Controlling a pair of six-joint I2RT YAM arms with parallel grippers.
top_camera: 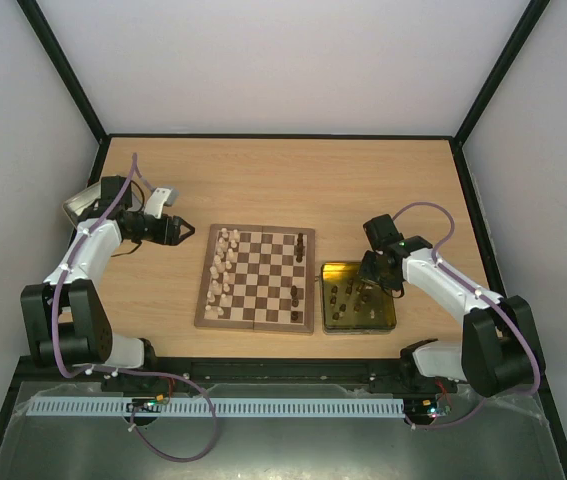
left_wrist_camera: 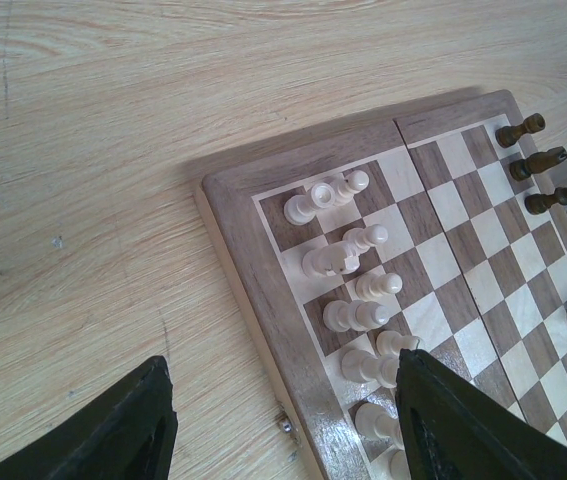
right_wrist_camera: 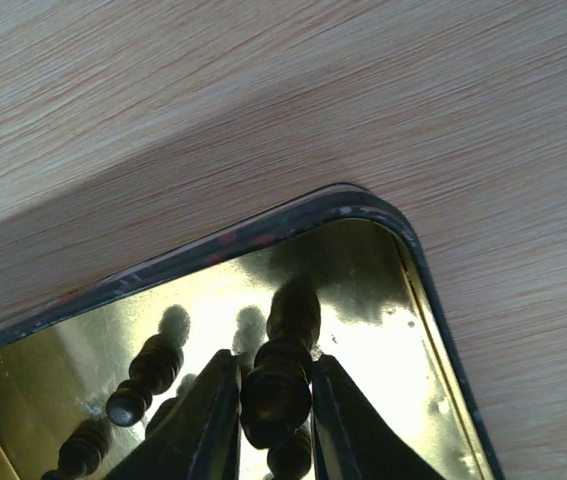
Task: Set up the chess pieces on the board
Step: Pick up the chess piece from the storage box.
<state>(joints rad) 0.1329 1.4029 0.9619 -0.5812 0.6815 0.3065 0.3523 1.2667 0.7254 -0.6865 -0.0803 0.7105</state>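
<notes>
the wooden table (top_camera: 293, 185) carries everything. the chessboard (top_camera: 263, 275) lies flat near its middle, between the two arms, with its brown border all round. just beside the board's right edge sits an open yellow-gold tin (top_camera: 335, 272). a silver tin (top_camera: 76, 205) shows at the table's left edge, partly hidden behind the left arm.

the left gripper (top_camera: 185, 232) hovers over bare table off the board's far left corner. its jaws are spread wide with nothing between them, and in the wrist view its fingers (left_wrist_camera: 133, 430) frame that corner.

the right gripper (right_wrist_camera: 275, 400) is low in a corner of the gold tin, closing on a dark brown chessman (right_wrist_camera: 281, 370) between its two fingers.

cream chess pieces (top_camera: 221, 270) fill the two files along the board's left side. a few dark pieces (top_camera: 303, 243) stand along its right side. loose dark chessmen (top_camera: 348, 298) stand in the tin.
</notes>
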